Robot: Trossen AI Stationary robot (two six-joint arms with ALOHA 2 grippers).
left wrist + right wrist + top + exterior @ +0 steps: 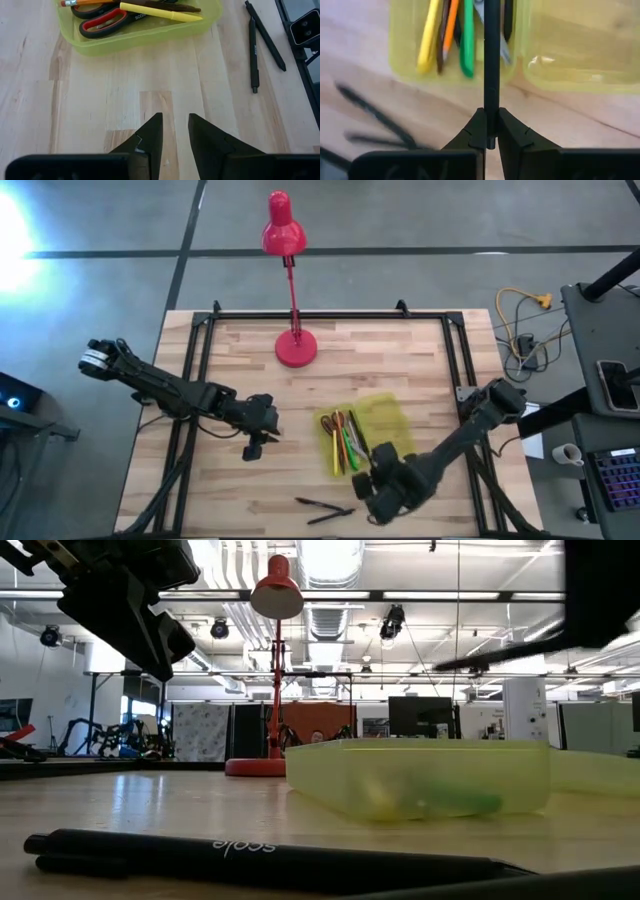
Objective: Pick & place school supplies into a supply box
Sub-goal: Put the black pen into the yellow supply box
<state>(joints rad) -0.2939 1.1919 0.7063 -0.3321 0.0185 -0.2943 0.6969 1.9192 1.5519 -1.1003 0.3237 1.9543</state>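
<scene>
The right gripper (490,127) was pinched shut on a black pen (491,60), held low on its barrel with the rest running straight ahead of the fingers. In the right wrist view the pen's long axis lined up with the supply box (405,65) and the items lying in it, its far end already over the box's tray. From above, this gripper (372,483) hung just off the box's (385,420) 6 o'clock end, so the coming move looked like a short carry toward 12 o'clock and a release along the tray's length.

The tray held a yellow pencil (429,35), an orange pencil (451,25), a green marker (467,40) and red-handled scissors (102,21), all lying lengthwise; the hinged lid (580,45) lay open beside it, with nothing in it.

Two more black pens (325,508) lay on the table (200,500) at about 9 o'clock from the right gripper, which was by far the nearer to them.

The left gripper (175,132) waited with its fingers parted and nothing between them, well apart at the box's 9 o'clock.
</scene>
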